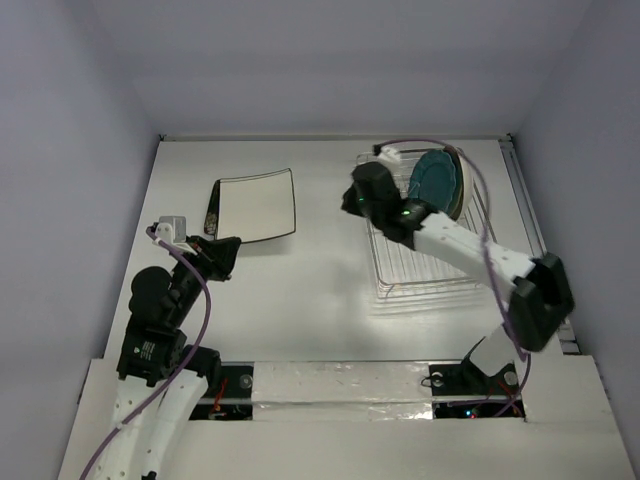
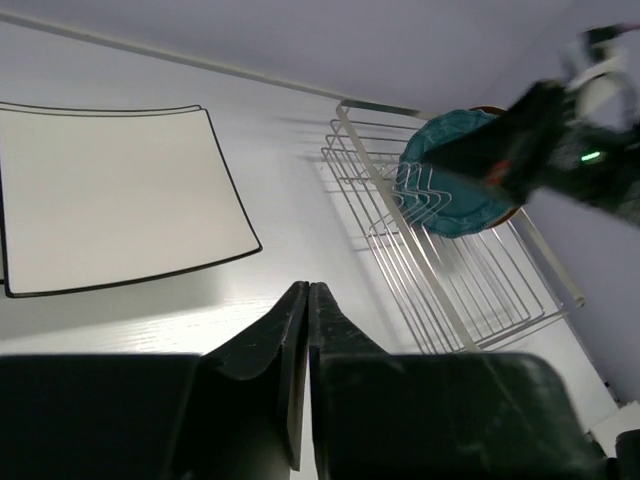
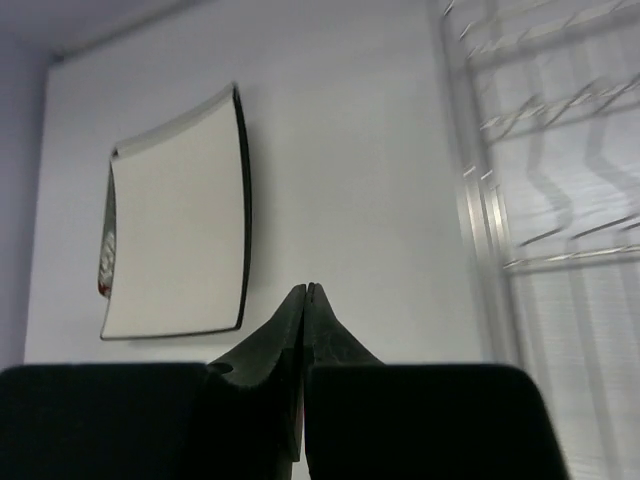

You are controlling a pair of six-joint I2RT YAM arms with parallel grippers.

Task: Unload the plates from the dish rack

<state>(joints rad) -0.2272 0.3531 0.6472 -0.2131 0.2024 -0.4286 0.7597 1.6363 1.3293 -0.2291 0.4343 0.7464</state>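
Shiny metal wire dish rack (image 1: 428,250); smooth matt white table (image 1: 300,290).

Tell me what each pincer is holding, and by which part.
Nothing is held. The left pincer and the right pincer are both shut and empty. The teal plate stands ungripped in the dish rack.
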